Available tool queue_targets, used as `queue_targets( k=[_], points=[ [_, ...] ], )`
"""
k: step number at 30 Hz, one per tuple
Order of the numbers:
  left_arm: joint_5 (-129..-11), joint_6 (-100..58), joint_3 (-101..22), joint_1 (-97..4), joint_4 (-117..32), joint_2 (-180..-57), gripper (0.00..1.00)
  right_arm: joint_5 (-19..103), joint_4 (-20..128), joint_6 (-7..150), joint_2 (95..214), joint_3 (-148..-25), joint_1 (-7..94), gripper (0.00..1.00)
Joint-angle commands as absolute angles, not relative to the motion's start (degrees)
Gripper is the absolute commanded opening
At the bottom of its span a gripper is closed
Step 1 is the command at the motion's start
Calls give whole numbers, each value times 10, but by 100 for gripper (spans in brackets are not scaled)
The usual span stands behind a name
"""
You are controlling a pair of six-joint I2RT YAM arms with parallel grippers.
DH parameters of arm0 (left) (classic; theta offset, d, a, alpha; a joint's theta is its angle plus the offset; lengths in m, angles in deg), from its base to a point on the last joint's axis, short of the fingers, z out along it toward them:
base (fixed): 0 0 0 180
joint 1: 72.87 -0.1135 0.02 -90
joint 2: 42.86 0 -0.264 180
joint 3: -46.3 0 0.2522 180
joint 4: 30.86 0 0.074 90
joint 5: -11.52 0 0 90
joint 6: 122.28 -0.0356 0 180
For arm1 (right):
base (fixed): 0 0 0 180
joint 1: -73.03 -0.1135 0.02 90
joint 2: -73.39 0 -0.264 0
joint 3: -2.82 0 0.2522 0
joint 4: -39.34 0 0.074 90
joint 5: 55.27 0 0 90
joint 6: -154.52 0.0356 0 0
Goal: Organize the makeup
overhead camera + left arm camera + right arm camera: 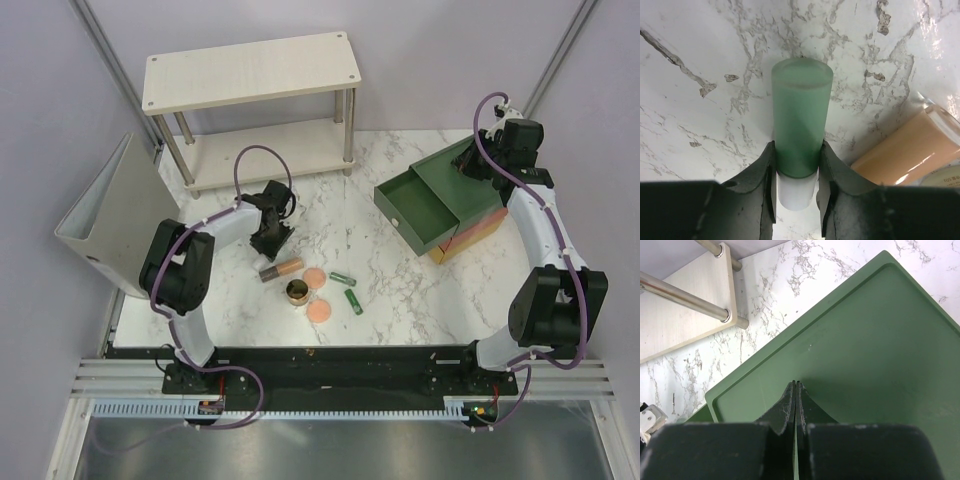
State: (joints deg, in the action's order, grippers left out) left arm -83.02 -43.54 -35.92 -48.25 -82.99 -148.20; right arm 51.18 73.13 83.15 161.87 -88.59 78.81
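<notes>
The makeup [314, 277] lies loose on the marble table [400, 300], and we place it all from the dark gold-rimmed jar [298, 292]. The grey-orange tube [282, 269] lies just beyond the jar and a little to its left. Past that tube, farther still from the jar, we find the mint-green tube [801, 120]. In the top view the left gripper [797, 145] hides it. In the left wrist view this tube runs straight out from between the two black fingers [762, 170], with its white end back between them and its green end pointing away. Both fingers press its sides, so we call the left claw clenched on the mint-green tube. The grey-orange tube lies just beside that grip. The two peach-pink discs [320, 312] sit right of the jar, one slightly beyond it and one nearer the arm bases. The two dark green tubes [343, 277] lie farther right of the jar than the discs. Well apart to the jar's right and beyond it stands the drawer box [470, 225], its green drawer [415, 205] pulled out. The right gripper [796, 385] is over the box's green top with its fingers pinched together on nothing; we cannot tell whether it touches the top.
</notes>
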Motion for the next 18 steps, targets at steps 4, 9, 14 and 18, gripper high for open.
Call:
queue_targets(
  k=[4, 9, 14, 18],
  points=[
    [-823, -415, -446, -483, -831, -1418, 2, 500, 871, 822, 1666, -852, 783, 0],
    [-790, -305, -558, -483, -838, -1370, 2, 502, 871, 823, 1668, -849, 782, 0],
    [-625, -162, -664, -483, -832, -1391, 2, 507, 869, 824, 1670, -849, 782, 0],
    [-469, 14, -671, -481, -753, -1423, 2, 509, 868, 826, 1671, -848, 782, 0]
  ],
)
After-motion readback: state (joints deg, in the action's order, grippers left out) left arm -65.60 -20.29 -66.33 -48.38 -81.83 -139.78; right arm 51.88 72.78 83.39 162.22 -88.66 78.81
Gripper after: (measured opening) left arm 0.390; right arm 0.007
